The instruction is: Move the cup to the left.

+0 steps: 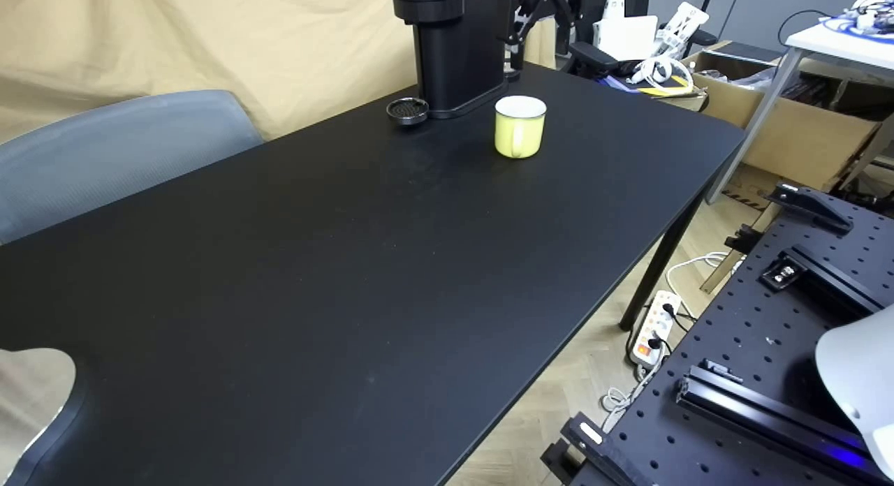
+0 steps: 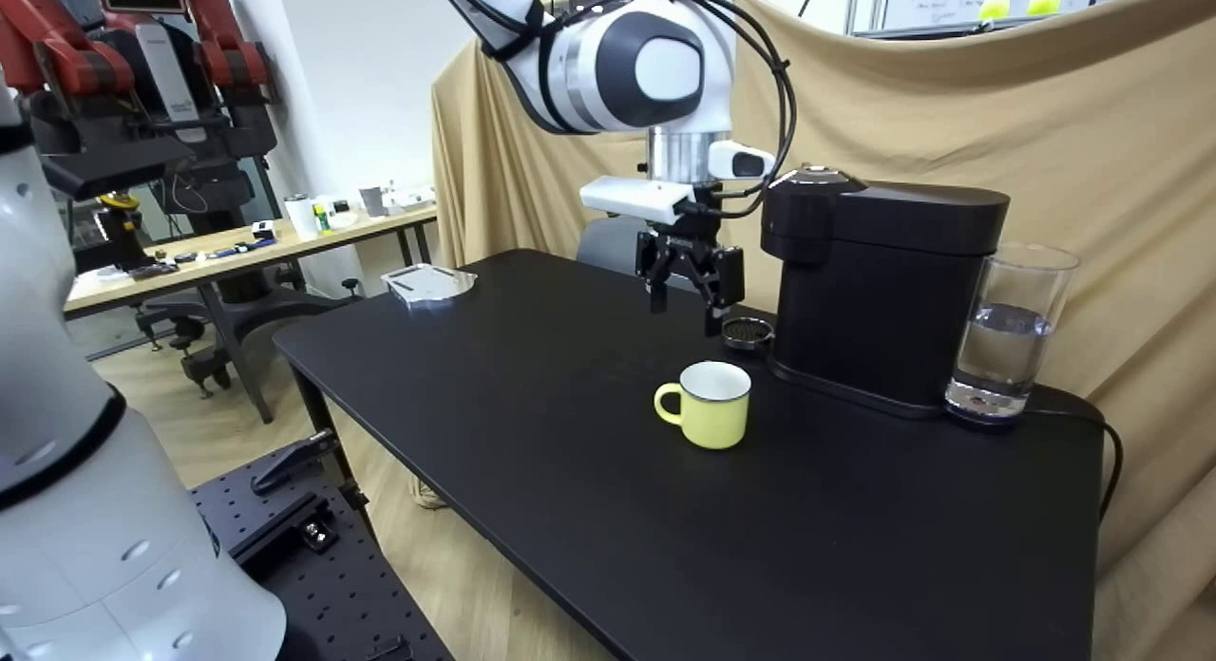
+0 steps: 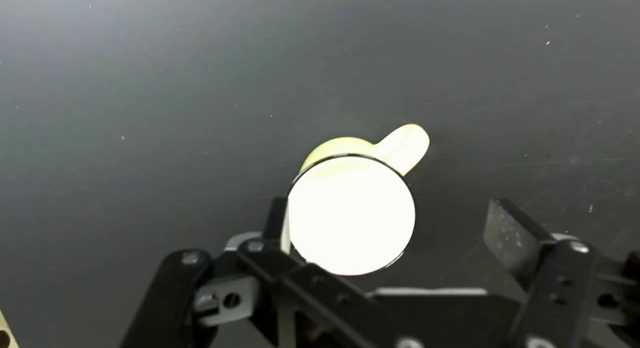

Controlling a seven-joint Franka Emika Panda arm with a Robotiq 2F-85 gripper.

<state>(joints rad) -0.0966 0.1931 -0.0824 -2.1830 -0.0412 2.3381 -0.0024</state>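
Note:
The pale yellow cup (image 1: 518, 128) stands upright on the black table (image 1: 335, 276). It also shows in an exterior view (image 2: 714, 409), with its handle toward that picture's left. My gripper (image 2: 685, 310) hangs above the table with its fingers pointing down, open and empty, its fingertips higher than the cup's rim. In an exterior view, only part of the gripper (image 1: 536, 39) shows at the top edge. In the wrist view, the cup (image 3: 350, 215) lies below the open fingers of the gripper (image 3: 397, 228), closer to the left finger. The cup's inside is overexposed.
A black coffee machine (image 2: 883, 300) stands on the table beside the cup, with a glass of water (image 2: 1007, 348) at its end. A small dark round object (image 1: 407, 112) lies by the machine's base. A clear plate (image 2: 427, 283) lies at the table's far end.

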